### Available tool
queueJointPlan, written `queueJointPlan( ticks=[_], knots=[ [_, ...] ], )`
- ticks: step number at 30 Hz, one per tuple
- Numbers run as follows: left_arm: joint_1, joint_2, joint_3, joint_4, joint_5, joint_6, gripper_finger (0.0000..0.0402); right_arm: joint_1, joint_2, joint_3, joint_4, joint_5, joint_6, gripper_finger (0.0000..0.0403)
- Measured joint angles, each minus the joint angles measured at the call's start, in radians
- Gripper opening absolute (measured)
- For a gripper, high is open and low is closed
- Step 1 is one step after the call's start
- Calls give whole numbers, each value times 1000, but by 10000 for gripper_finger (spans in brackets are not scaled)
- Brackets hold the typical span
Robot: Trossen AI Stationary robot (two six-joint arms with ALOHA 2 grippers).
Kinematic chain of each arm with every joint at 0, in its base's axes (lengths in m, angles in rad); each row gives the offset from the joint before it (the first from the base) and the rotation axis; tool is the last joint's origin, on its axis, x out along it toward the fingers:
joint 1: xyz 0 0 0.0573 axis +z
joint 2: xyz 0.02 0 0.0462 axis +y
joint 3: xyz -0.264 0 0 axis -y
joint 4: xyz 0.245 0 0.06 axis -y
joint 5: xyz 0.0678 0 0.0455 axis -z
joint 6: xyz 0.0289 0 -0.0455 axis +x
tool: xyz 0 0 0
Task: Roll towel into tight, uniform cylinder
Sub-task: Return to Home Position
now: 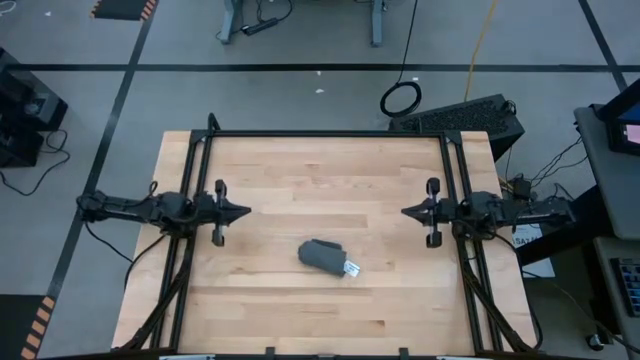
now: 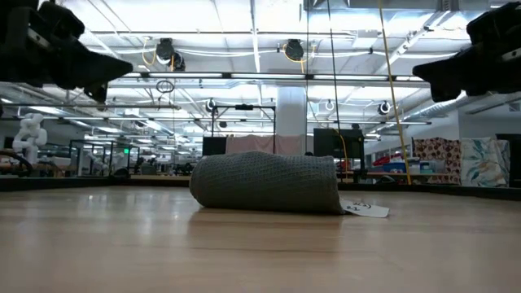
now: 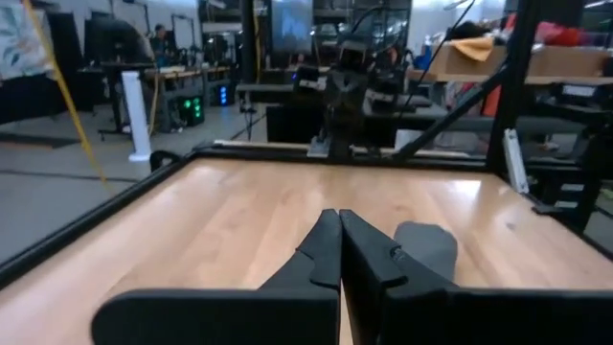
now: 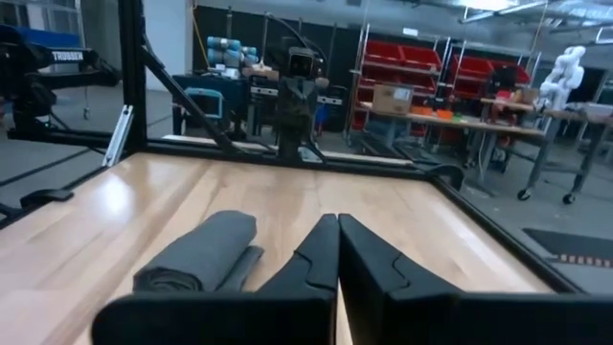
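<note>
Left tool (image 1: 243, 212) reaches in over the counter (image 1: 300, 160) from its left edge, and the right tool (image 1: 405, 211) mirrors it from the right edge, both pointing inward. Overhead, the fingers are too small to judge, but each wrist view shows its own pair pressed together. Between the tools and well apart from both, the towel (image 1: 322, 257) lies rolled into a short dark grey cylinder. It sits near the counter's middle, nearer the edge by the low camera. Its white tag (image 1: 351, 268) sticks out toward the right edge. The low view shows the roll's thick, slightly domed side, with the tag flat on the wood. The right wrist view shows a fold of cloth lying alongside the roll.
</note>
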Motion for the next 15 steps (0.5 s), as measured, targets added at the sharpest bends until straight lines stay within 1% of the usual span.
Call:
queueJointPlan(
  ticks=[4,8,10,15],
  knots=[
    [-1,-37,0,-1,15,29,0,0,-6,0,0,-3,-17,0],
    [12,-37,0,-3,16,45,0,0,-6,0,-1,-14,-26,0],
    [21,-37,0,-7,27,30,0,0,-6,0,-5,-31,-28,0],
    [47,-37,0,-8,64,38,0,0,-6,0,-5,-29,-9,0]
  ],
)
